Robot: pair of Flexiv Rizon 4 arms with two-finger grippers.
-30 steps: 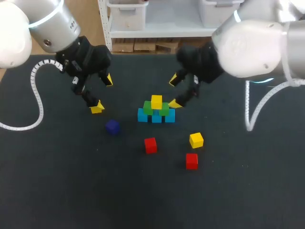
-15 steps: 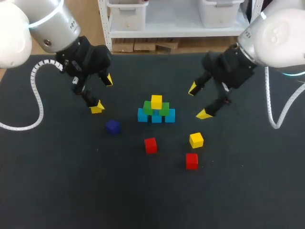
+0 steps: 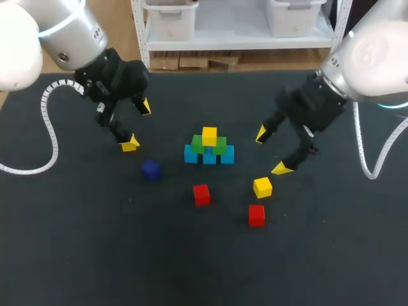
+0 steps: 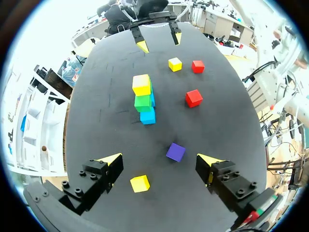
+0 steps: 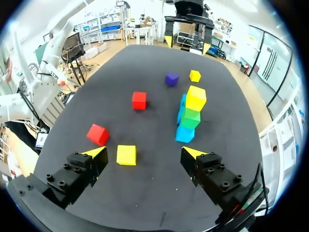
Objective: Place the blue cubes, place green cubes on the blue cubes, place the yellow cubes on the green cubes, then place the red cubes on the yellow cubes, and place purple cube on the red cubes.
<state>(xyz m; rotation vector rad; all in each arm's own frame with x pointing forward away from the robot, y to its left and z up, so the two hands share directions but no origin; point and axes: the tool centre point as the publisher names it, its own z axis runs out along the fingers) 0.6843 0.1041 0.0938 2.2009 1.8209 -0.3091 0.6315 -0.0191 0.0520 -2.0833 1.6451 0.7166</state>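
Note:
At the table's middle stands a stack: blue cubes [image 3: 209, 155] at the base, green cubes [image 3: 209, 146] on them, one yellow cube [image 3: 209, 135] on top. A loose yellow cube [image 3: 262, 187] lies just in front of my right gripper [image 3: 271, 151], which hangs open and empty; in the right wrist view that cube [image 5: 126, 154] lies on the table between the fingers, untouched. Two red cubes [image 3: 201, 194] [image 3: 256, 215] and a purple cube [image 3: 150, 169] lie loose. My left gripper [image 3: 137, 125] is open over another yellow cube [image 4: 139, 183].
The table [image 3: 95, 255] is covered in a dark mat. A white ribbed cable [image 3: 51, 137] from my left arm lies along the mat's left side. My right arm's cable [image 3: 366, 162] hangs at the right edge.
My right gripper has pulled away from the stack, moving right and toward the front, and now hangs by the loose yellow cube. The left arm and all cubes have stayed put.

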